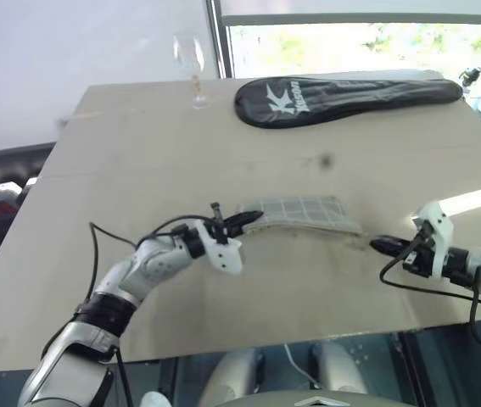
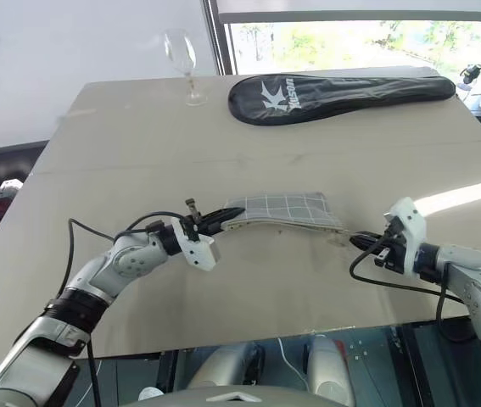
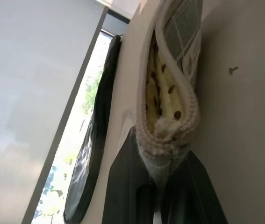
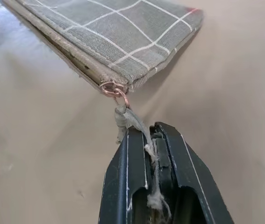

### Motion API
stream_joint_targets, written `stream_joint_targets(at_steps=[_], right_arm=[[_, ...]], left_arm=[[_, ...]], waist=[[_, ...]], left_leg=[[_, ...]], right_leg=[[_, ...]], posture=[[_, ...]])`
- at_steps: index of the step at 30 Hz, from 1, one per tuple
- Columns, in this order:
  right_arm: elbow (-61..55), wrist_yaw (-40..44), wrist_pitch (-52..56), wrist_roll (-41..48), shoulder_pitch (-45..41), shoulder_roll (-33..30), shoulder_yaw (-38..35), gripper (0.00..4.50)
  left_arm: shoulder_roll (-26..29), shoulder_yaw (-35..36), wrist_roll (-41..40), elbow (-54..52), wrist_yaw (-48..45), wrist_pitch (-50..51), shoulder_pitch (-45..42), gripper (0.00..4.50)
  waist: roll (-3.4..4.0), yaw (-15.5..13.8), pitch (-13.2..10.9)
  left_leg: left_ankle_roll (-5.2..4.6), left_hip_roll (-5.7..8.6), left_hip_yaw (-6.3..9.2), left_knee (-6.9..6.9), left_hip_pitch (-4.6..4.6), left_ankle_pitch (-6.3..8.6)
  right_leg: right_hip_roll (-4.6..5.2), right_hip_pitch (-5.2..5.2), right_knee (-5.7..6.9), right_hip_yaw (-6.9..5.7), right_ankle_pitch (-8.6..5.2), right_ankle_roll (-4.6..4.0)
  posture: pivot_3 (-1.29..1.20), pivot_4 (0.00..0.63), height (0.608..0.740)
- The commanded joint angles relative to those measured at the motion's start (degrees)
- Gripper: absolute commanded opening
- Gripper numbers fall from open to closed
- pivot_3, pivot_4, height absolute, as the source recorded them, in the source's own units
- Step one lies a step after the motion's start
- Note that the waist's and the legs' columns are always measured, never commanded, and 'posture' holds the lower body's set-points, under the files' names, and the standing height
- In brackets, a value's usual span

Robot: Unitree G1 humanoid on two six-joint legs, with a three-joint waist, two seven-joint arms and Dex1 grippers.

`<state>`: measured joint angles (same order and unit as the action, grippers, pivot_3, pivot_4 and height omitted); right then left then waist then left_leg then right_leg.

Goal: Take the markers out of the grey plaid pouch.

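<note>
The grey plaid pouch (image 2: 284, 206) lies stretched across the middle of the tan table (image 2: 138, 153), between my two grippers. My left gripper (image 2: 220, 219) is shut on the pouch's left end. In the left wrist view the pouch mouth gapes and shows a yellow lining with brown dots (image 3: 162, 91). My right gripper (image 4: 152, 133) is shut on the grey zipper pull tab (image 4: 128, 117), which hangs from a copper ring (image 4: 115, 89) at the pouch's right corner. The markers are hidden.
A long black racket cover (image 1: 342, 97) lies along the table's far edge. A wine glass (image 2: 181, 55) stands at the far left of it. The table's near edge runs just below both arms.
</note>
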<state>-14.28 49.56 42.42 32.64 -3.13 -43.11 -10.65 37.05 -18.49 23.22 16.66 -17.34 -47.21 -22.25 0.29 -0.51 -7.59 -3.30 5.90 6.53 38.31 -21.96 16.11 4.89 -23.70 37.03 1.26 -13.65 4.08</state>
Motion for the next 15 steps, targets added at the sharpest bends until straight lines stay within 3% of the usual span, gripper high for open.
stream_joint_targets(at_steps=[1, 3, 6, 11, 15], right_arm=[[0.0, 0.3, 2.4, 5.2, -1.3, -0.5, -6.3, 0.38], [-1.6, -0.3, 3.0, 5.8, -1.0, -0.7, -6.1, 1.04], [-4.0, -1.7, 2.1, 4.5, -0.7, -1.3, -5.8, 2.51], [-9.6, -0.7, -5.0, -0.8, -2.3, -3.6, -2.4, 2.51], [-11.6, -1.6, -10.8, -9.3, -7.6, -3.6, 7.6, 2.51]], left_arm=[[0.5, 3.5, -3.8, -1.4, -1.1, 2.9, 0.6, 0.00], [0.3, 3.4, -4.4, -2.0, -1.9, 3.4, 0.7, 0.00], [-0.1, 3.7, -4.8, -2.6, -2.9, 3.9, 0.8, 0.00], [-0.8, 3.9, -5.9, -3.2, -4.6, 4.4, 0.6, 0.00], [-1.9, 3.9, -8.8, -6.1, -7.2, 7.0, 1.0, 0.00]], waist=[[0.00, 0.0, 0.0], [-0.02, -0.1, 0.0], [-0.03, -0.3, 0.0], [-0.05, -0.3, 0.0], [-0.07, 0.0, -0.1]], left_leg=[[0.00, 0.00, 0.00, 0.00, 0.00, 0.00], [0.00, -0.01, 0.01, 0.00, -0.01, 0.00], [0.00, -0.01, 0.01, 0.00, -0.01, 0.00], [0.00, 0.00, 0.01, 0.00, -0.03, 0.00], [0.00, -0.01, -0.01, 0.01, -0.01, 0.00]], right_leg=[[0.00, 0.00, 0.01, 0.00, 0.00, 0.00], [0.00, 0.00, 0.00, 0.00, 0.00, 0.00], [0.01, 0.00, -0.01, -0.01, 0.00, 0.00], [0.01, -0.01, -0.03, -0.01, 0.00, 0.00], [0.00, 0.00, -0.03, -0.03, 0.00, 0.00]], posture=[[0.00, 0.150, 0.740], [0.00, 0.150, 0.740], [0.00, 0.150, 0.740], [0.00, 0.150, 0.740], [0.00, 0.150, 0.740]])
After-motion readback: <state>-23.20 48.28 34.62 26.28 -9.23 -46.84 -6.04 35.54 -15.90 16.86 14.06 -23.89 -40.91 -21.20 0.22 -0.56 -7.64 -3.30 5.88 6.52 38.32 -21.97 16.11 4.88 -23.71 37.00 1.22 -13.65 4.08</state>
